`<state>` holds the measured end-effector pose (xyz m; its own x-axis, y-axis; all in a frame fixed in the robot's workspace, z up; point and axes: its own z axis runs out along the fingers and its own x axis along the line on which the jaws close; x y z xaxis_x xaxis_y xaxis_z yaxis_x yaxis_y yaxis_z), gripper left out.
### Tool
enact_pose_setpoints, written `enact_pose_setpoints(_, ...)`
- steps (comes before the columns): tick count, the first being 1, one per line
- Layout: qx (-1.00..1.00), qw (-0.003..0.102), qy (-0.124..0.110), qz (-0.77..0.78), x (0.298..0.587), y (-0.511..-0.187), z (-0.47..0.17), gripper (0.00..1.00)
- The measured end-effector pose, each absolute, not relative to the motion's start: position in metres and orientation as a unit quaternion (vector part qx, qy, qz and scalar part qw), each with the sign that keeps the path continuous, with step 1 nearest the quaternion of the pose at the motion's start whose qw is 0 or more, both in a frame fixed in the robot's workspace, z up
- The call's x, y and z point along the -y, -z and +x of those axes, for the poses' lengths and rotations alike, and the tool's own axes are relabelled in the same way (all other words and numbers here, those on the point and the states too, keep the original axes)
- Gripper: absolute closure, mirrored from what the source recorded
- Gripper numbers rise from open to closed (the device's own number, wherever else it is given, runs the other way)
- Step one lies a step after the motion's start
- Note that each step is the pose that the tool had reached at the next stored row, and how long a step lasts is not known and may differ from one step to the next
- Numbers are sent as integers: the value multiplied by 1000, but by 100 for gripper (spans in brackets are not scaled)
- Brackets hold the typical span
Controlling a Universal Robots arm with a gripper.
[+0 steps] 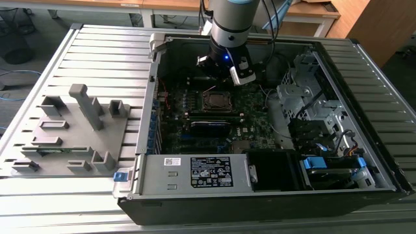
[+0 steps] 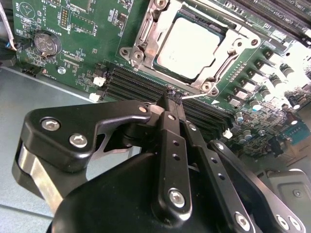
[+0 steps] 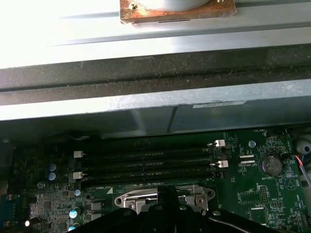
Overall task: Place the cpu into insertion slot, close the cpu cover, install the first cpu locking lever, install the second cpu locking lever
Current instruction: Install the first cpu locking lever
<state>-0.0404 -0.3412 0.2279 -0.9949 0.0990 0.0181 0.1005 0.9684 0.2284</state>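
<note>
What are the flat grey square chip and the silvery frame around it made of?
The small flat grey square chip looks metal-topped: a dull grey face with soft glare. The thin silvery square frame around it looks like bare metal, shinier, with bright glints on its edges.

Little txt readable; label (image 1: 211, 172) on grey box (image 1: 162, 181) illegible.

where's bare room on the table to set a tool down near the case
Bare slats of the table lie beyond the grey fixture tray, left of the computer case in the exterior view; another bare strip runs in front of the tray. Inside the case it is crowded, the gripper close by the cpu.
</note>
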Motion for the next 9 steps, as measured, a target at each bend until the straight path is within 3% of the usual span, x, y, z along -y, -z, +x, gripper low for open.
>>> enact_pose_setpoints(9,993,3,111,-50,341,-227,-40,89)
